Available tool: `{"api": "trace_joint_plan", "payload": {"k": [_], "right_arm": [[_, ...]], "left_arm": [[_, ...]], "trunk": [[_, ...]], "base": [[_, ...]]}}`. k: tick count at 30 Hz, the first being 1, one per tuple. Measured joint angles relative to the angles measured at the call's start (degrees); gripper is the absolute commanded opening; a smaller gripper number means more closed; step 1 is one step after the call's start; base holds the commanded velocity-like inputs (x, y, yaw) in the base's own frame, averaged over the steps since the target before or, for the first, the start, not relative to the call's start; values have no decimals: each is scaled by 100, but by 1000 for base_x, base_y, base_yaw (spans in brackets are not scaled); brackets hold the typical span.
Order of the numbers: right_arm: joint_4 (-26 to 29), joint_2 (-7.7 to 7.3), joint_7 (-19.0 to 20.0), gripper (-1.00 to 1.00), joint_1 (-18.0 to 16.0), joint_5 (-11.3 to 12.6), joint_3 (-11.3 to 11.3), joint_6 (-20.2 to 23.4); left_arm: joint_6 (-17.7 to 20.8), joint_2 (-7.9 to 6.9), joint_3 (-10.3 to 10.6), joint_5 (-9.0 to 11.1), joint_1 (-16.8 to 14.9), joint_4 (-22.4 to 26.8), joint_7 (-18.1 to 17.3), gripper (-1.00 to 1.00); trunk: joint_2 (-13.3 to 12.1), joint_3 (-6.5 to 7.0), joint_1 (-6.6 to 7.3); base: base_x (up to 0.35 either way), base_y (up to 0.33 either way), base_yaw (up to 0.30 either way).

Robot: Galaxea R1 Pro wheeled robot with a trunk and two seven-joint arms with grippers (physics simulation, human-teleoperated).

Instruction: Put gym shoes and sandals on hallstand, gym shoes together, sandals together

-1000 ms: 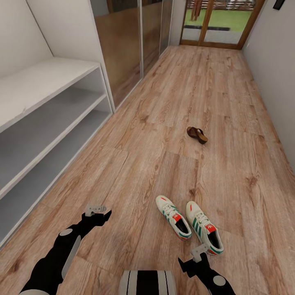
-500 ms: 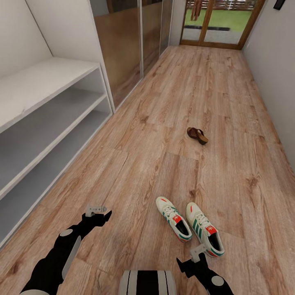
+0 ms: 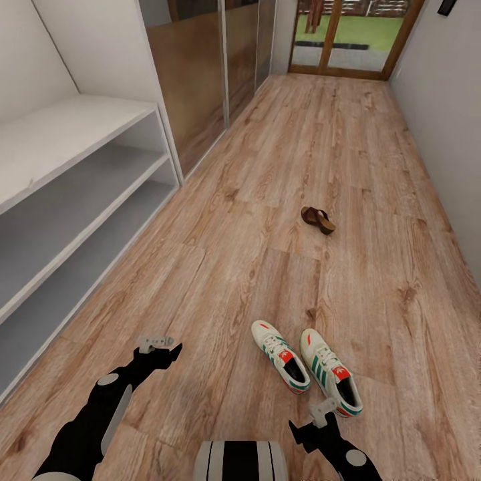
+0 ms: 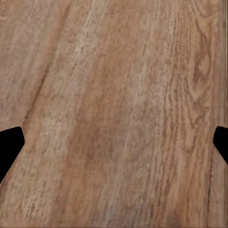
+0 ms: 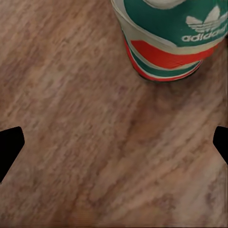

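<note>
Two white gym shoes with teal stripes lie side by side on the wood floor (image 3: pixel 267 167), one (image 3: pixel 280 355) left of the other (image 3: pixel 332 379). One dark-brown sandal (image 3: pixel 317 220) lies farther down the corridor; the other sandal is out of view. The hallstand (image 3: pixel 73 200) runs along the left, its bench top and shelves bare. My right gripper (image 3: pixel 319 411) hangs open just short of the nearer shoe's heel (image 5: pixel 171 38), which the right wrist view shows ahead of the spread fingertips (image 5: pixel 9 147). My left gripper (image 3: pixel 159 344) is open over bare planks (image 4: pixel 114 95).
Tall brown sliding panels (image 3: pixel 200 80) line the left wall beyond the hallstand. A glazed wooden door (image 3: pixel 347 33) closes the corridor's far end. A plain wall (image 3: pixel 447 100) bounds the right side. My trunk (image 3: pixel 240 461) shows at the lower edge.
The room has shifted slightly, so the camera has moved. Shoes and sandal have shifted slightly left with it, while both arms keep their places in the picture.
</note>
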State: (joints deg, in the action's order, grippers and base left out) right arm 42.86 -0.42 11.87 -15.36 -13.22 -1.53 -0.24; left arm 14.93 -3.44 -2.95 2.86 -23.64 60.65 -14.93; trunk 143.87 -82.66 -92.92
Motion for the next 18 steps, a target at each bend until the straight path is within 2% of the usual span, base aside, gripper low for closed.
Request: {"api": "trace_joint_plan", "payload": {"k": [7,18], "right_arm": [[6,1,-2,100,-1,1,0,0],[7,1,-6,100,-1,1,0,0]], "left_arm": [[0,1,-1,0,1,1,0,100],[0,2,-1,0,1,1,0,100]], "trunk": [[0,0,0],[0,0,0]], "base": [[0,0,-92],[0,0,-16]]}}
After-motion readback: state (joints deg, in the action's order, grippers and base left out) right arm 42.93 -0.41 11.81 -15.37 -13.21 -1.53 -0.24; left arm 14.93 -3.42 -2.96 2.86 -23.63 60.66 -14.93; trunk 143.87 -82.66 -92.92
